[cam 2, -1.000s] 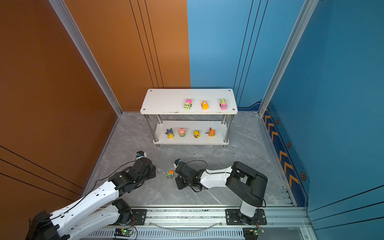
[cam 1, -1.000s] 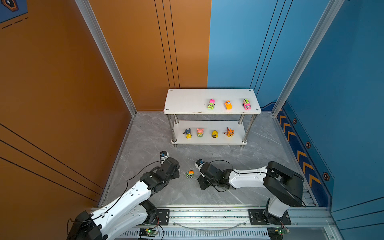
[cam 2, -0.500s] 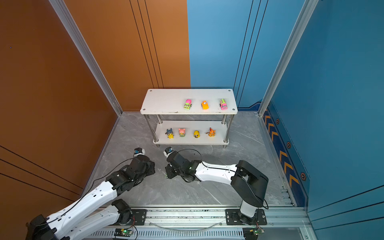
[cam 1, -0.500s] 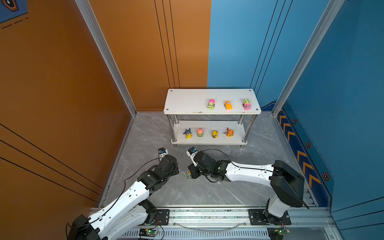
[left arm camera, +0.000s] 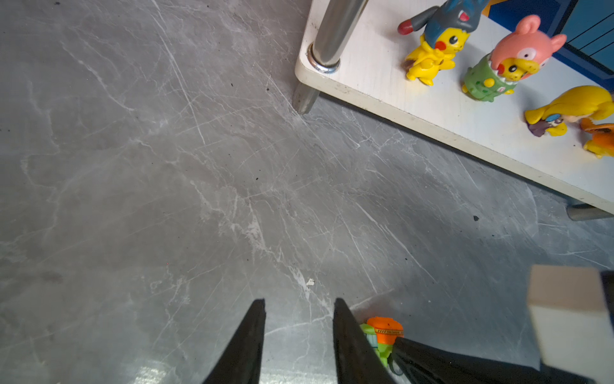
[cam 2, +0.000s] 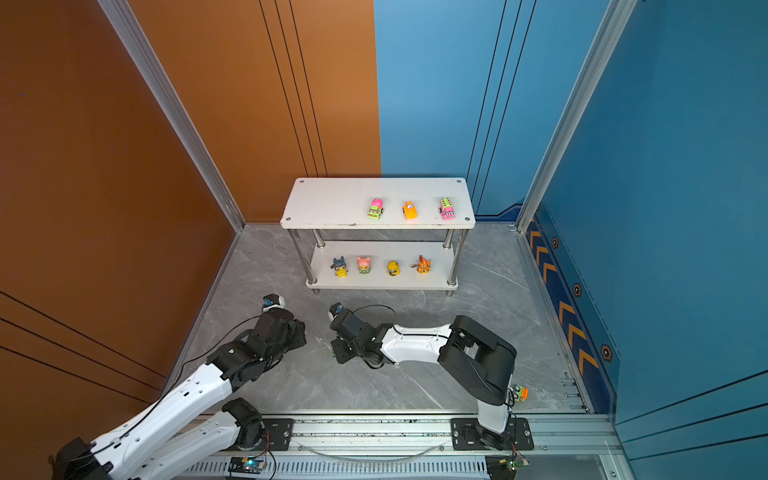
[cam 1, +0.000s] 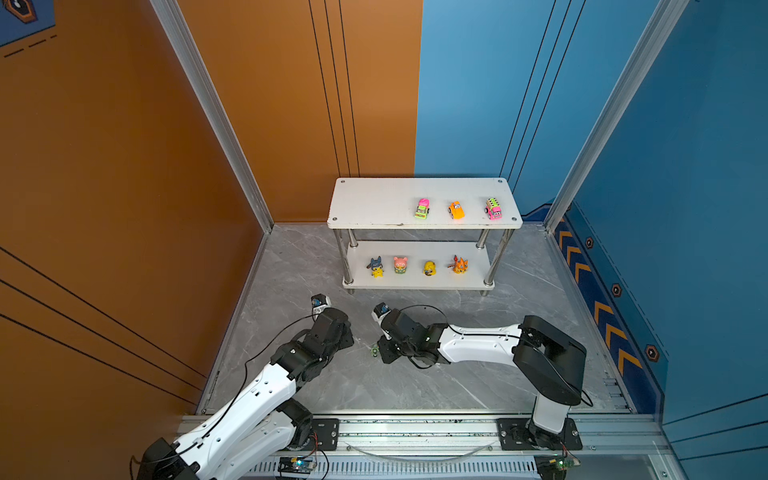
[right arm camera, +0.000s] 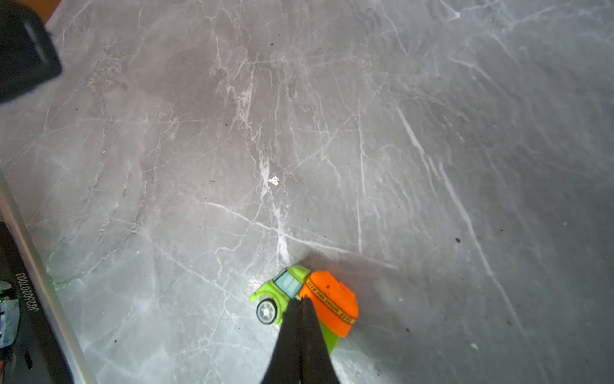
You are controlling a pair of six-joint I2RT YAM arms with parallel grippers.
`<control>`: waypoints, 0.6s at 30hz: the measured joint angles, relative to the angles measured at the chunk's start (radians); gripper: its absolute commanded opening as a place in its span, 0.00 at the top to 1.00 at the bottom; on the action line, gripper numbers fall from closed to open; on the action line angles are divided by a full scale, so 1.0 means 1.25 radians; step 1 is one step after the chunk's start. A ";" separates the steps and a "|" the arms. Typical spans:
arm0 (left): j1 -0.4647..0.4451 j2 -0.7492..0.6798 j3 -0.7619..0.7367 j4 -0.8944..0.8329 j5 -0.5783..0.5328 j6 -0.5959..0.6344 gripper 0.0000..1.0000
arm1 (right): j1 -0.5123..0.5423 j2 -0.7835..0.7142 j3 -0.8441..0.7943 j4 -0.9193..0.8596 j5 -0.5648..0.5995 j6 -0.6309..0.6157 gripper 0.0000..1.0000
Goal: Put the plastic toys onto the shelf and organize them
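A green toy car with an orange back (right arm camera: 332,306) lies on the grey floor, a sliver of it showing in a top view (cam 1: 375,352). My right gripper (right arm camera: 300,301) is shut, its tips resting over the car with nothing between them. My left gripper (left arm camera: 299,307) is open and empty, and the car (left arm camera: 382,332) lies just outside one finger. The shelf (cam 1: 374,203) carries three cars on top: pink-green (cam 1: 422,208), orange (cam 1: 456,210), pink (cam 1: 493,208). Several animal figurines (cam 1: 400,264) stand in a row on its lower board (left arm camera: 382,83). Another orange-green car (cam 2: 519,392) sits by the right arm's base.
The shelf's chrome leg (left arm camera: 332,33) stands near my left gripper. The right arm's white camera block (left arm camera: 571,316) hangs close beside it. An aluminium rail (cam 1: 415,428) runs along the front, and orange and blue walls enclose the floor.
My right arm swung left and its shut tips now cover the floor car, which lay in the open a second ago. The left arm shifted slightly towards the shelf.
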 measured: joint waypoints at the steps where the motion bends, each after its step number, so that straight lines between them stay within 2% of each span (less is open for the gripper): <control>1: 0.003 -0.002 0.000 0.000 0.001 0.000 0.64 | 0.003 0.000 -0.004 0.001 0.000 0.002 1.00; 18: 0.016 -0.016 0.000 -0.013 0.007 0.004 0.63 | 0.042 -0.029 -0.109 0.142 0.027 0.056 1.00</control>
